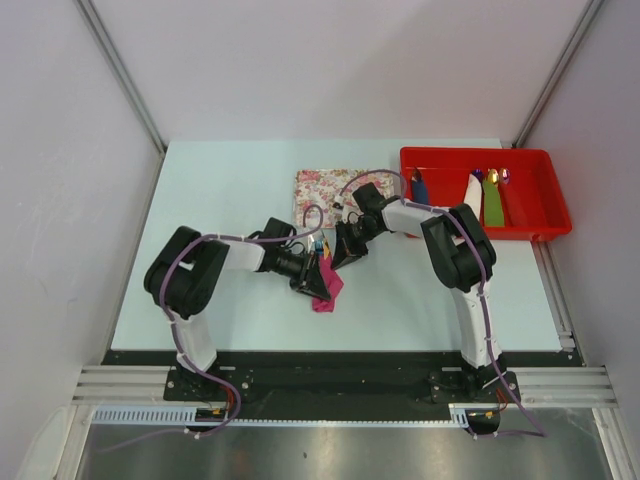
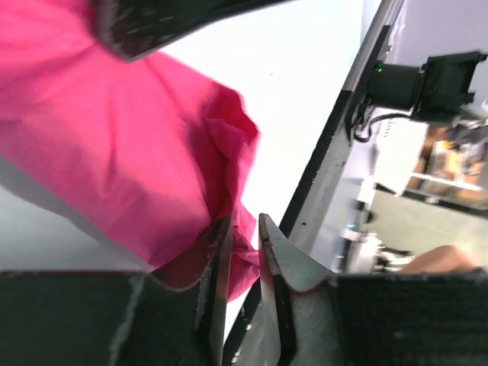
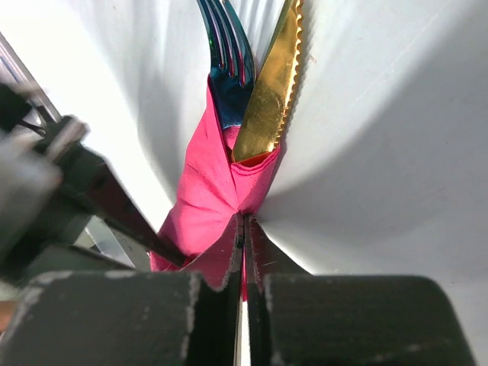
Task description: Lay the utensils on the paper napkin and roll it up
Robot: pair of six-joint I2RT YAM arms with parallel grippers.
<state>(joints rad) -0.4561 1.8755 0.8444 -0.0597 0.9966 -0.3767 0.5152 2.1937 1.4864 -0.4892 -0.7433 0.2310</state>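
Observation:
The magenta paper napkin (image 3: 206,191) is wrapped around the lower ends of the dark teal fork (image 3: 229,61) and the gold knife (image 3: 271,84), whose heads stick out of the fold. My right gripper (image 3: 244,223) is shut on the napkin's gathered edge just below the knife. My left gripper (image 2: 242,232) pinches a crumpled corner of the napkin (image 2: 114,145) between nearly closed jaws. In the top view both grippers meet over the napkin (image 1: 328,290) at mid-table: left gripper (image 1: 316,276), right gripper (image 1: 345,252). The cutlery handles are hidden in the napkin.
A floral mat (image 1: 318,186) lies just behind the grippers. A red bin (image 1: 530,190) at the back right holds rolled bundles with spoon tips. The table's near edge and black rail (image 2: 328,175) run close to the left gripper.

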